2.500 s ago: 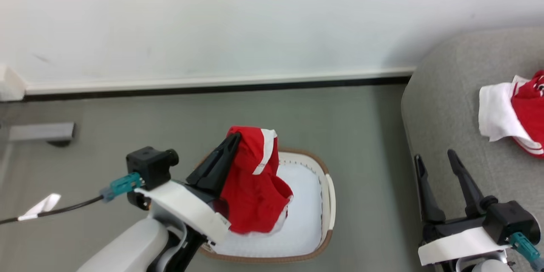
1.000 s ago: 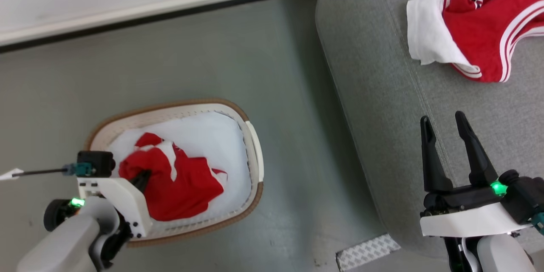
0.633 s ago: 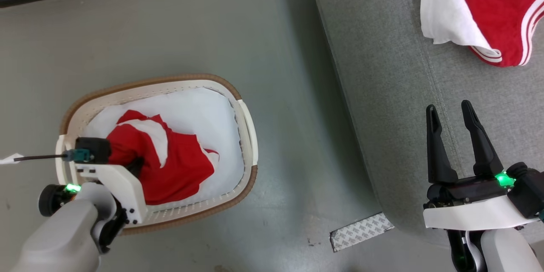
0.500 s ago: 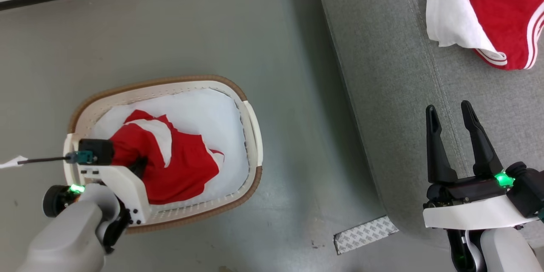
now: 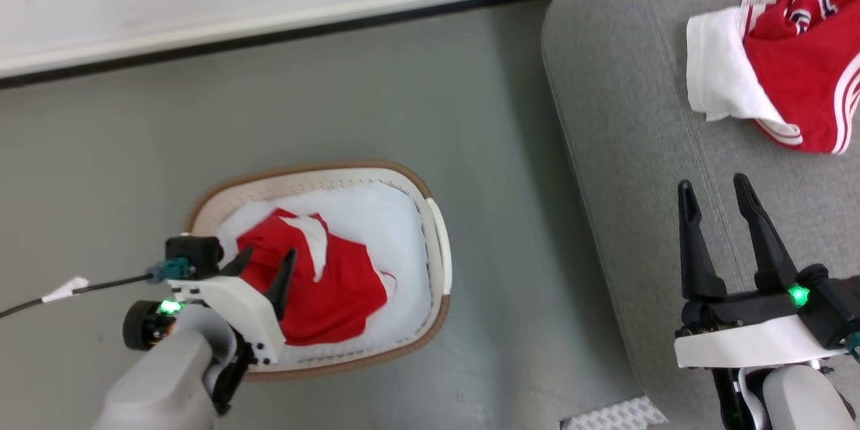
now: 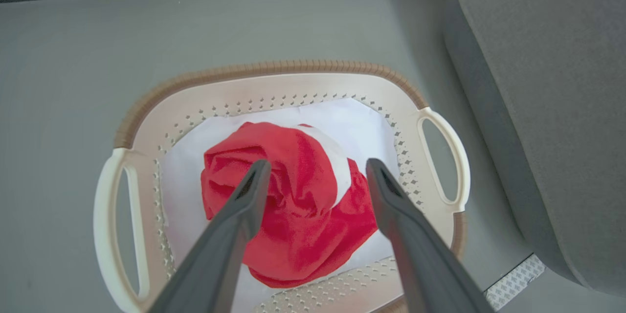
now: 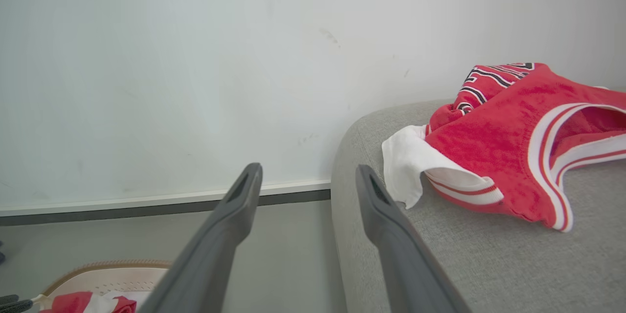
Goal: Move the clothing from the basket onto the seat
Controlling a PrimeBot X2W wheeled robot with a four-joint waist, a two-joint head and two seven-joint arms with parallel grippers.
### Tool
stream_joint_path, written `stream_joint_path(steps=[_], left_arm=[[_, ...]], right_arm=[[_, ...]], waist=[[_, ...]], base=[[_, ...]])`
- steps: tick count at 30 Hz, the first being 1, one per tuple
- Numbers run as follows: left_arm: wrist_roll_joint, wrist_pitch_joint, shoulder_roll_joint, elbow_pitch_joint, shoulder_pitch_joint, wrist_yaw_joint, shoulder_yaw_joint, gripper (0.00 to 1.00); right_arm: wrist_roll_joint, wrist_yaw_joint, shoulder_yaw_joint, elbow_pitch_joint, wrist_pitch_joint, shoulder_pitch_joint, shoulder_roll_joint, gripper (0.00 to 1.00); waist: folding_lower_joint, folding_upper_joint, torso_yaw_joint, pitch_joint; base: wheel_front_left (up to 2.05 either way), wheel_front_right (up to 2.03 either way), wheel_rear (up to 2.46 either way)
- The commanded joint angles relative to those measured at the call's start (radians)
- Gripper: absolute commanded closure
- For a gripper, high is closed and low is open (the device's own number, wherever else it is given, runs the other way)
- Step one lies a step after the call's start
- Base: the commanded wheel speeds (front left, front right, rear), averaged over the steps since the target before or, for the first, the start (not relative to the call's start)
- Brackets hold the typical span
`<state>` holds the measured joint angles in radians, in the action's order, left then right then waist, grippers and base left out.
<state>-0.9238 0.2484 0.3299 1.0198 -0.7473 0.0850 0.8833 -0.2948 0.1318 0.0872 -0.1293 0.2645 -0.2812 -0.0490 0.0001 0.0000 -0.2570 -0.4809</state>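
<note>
Crumpled soft red-and-white fabric garment point(image 6: 298, 205) lies in the rounded cream-white perforated plastic basket point(image 6: 274, 90), between the left gripper's point(image 6: 315, 171) spread, empty fingertips, with bare pale lining point(image 6: 362, 122) around it. Another striped red garment point(image 5: 793, 80) rests on the rounded grey upholstered seat point(image 5: 638, 181), beyond the right gripper's point(image 5: 712, 183) parted, empty fingers.

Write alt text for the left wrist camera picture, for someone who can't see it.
The left end effector hangs open over a crumpled red and white garment lying in a cream laundry basket on a grey floor, its dark fingers on either side of the cloth. A grey sofa stands at the right.
</note>
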Motion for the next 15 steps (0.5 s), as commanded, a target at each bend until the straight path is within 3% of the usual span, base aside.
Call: stream_joint_path(steps=[1,10,15], left_arm=[[0.02,0.01,-0.006,-0.012,0.02,-0.012,-0.01,0.0],[0.178,0.016,0.006,-0.317,0.179,-0.117,-0.196,0.0],[0.284,0.016,0.006,-0.496,0.311,-0.144,-0.296,0.0]], right_arm=[[0.012,-0.002,-0.013,-0.009,0.0,0.019,-0.003,0.0],[0.073,-0.002,-0.048,-0.047,0.0,0.073,-0.003,0.0],[0.109,-0.002,-0.045,-0.057,0.0,0.088,-0.003,0.0]], waist=[[-0.0001,0.0,0.042,0.066],[-0.0001,0.0,0.143,0.238],[-0.0001,0.0,0.184,0.292]], base=[[0.0,0.0,0.0],[0.0,0.0,0.0],[0.0,0.0,0.0]])
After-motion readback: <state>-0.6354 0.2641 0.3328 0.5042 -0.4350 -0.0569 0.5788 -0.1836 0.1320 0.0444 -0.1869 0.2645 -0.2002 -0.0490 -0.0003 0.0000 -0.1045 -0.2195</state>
